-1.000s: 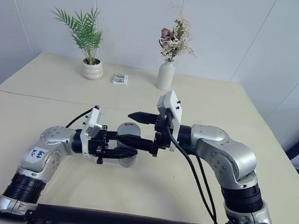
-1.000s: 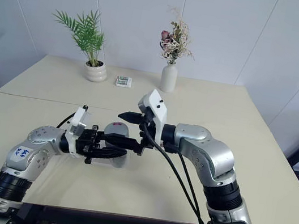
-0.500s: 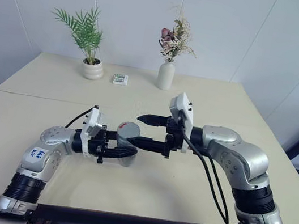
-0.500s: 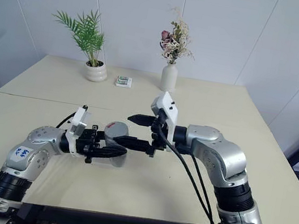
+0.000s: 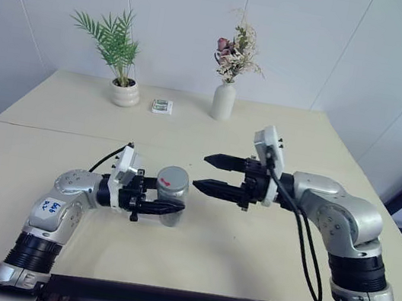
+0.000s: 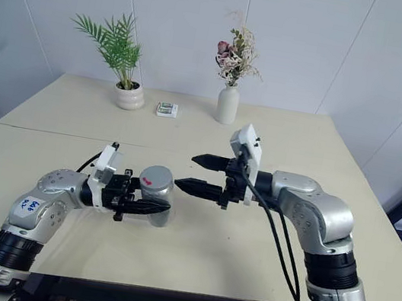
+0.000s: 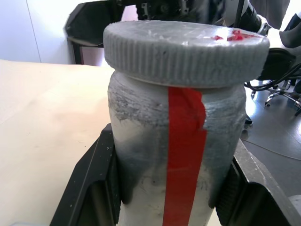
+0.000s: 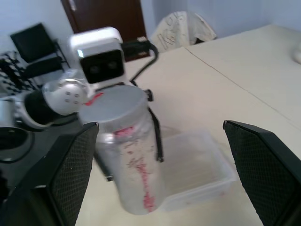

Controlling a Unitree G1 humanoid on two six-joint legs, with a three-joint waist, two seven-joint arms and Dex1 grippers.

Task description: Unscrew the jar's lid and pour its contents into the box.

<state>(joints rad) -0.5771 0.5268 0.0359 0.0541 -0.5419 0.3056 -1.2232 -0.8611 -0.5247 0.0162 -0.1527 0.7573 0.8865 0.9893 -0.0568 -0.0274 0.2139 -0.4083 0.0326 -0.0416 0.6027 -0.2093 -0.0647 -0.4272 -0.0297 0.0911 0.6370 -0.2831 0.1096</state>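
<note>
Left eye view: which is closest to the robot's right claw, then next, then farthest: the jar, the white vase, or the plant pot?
From the right claw:
1. The jar, just beside the claw's tips, gripped by the left claw.
2. The white vase, at the back of the table, holding flowers.
3. The plant pot, at the back, farther toward the robot's left.

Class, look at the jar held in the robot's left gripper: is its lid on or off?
On. The grey ribbed lid sits flat across the top of the jar, and the open right gripper stands apart from it.
</note>
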